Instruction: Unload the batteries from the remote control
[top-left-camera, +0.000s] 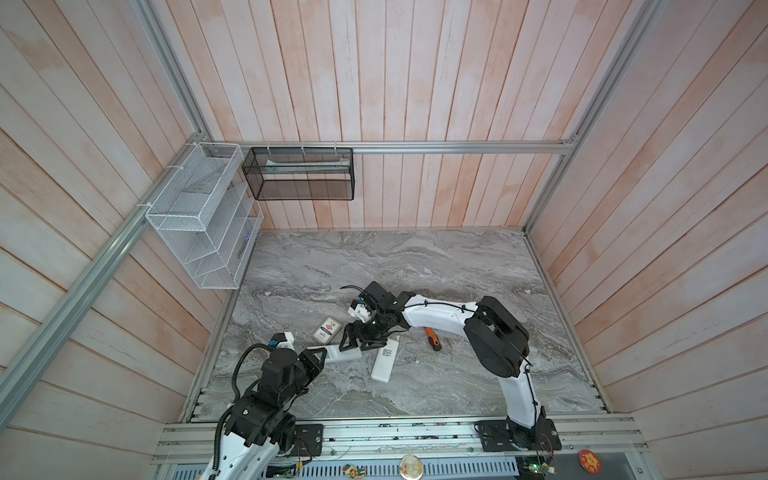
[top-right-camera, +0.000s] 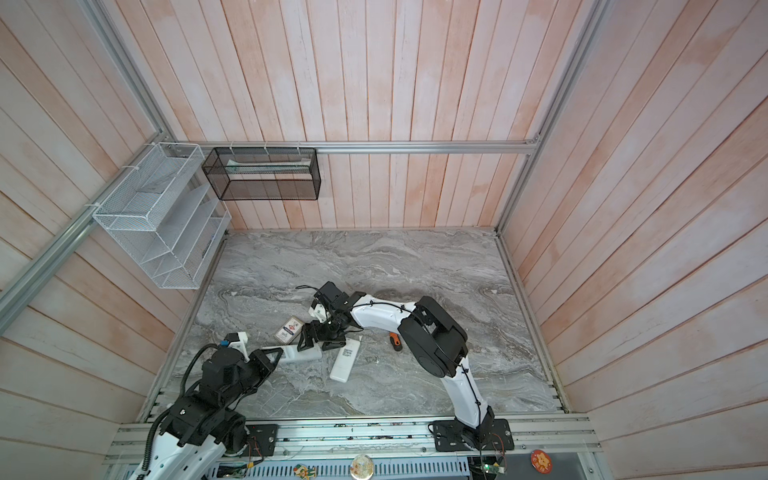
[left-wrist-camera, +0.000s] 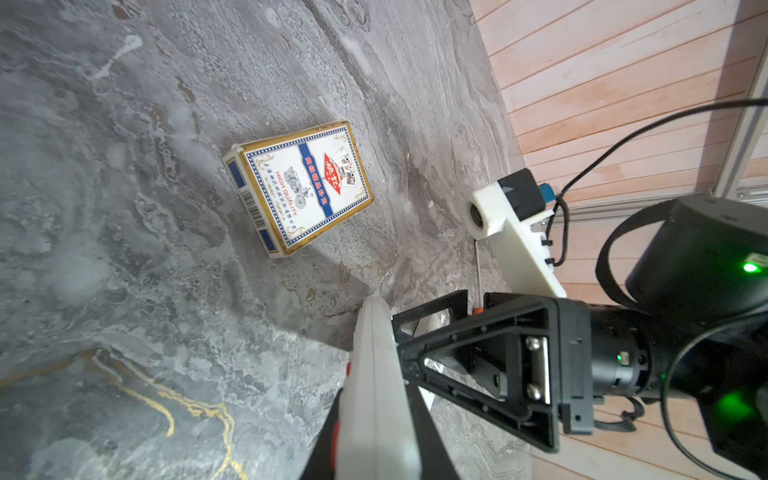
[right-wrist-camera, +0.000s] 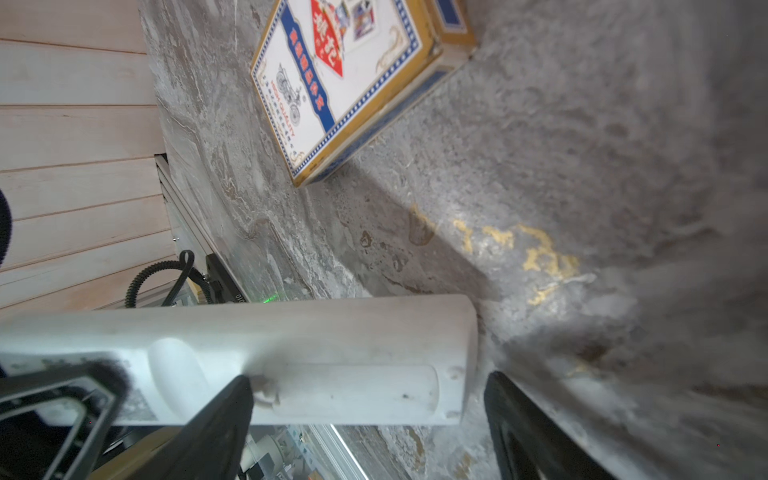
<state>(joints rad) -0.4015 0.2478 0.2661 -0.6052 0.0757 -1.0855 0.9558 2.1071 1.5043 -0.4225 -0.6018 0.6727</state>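
**Ana:** Where are the batteries?

**Ben:** I can't see any. I think they are inside the long white plastic remote control (right-wrist-camera: 332, 332), because its flat white battery cover (right-wrist-camera: 353, 395) is still on.

**Ana:** Who has that remote?

**Ben:** The left gripper (left-wrist-camera: 376, 424) is squeezed almost closed on it. The remote is just beside the blue and white card box (left-wrist-camera: 297, 189), on the robot's side of the box.

**Ana:** And the right gripper (right-wrist-camera: 370, 380)?

**Ben:** It is wide open and holds nothing. One finger (right-wrist-camera: 216, 424) touches the cover's edge. The other hangs past the remote's end.

**Ana:** So what step is this?

**Ben:** Getting the cover off, I think. Next, that finger should push the cover off while the left gripper holds tight.

**Ana:** Anything else?

**Ben:** A second white remote (top-left-camera: 384, 359) and an orange-handled screwdriver (top-left-camera: 432, 338) lie on the grey marble surface (top-left-camera: 415, 270), further from the box.
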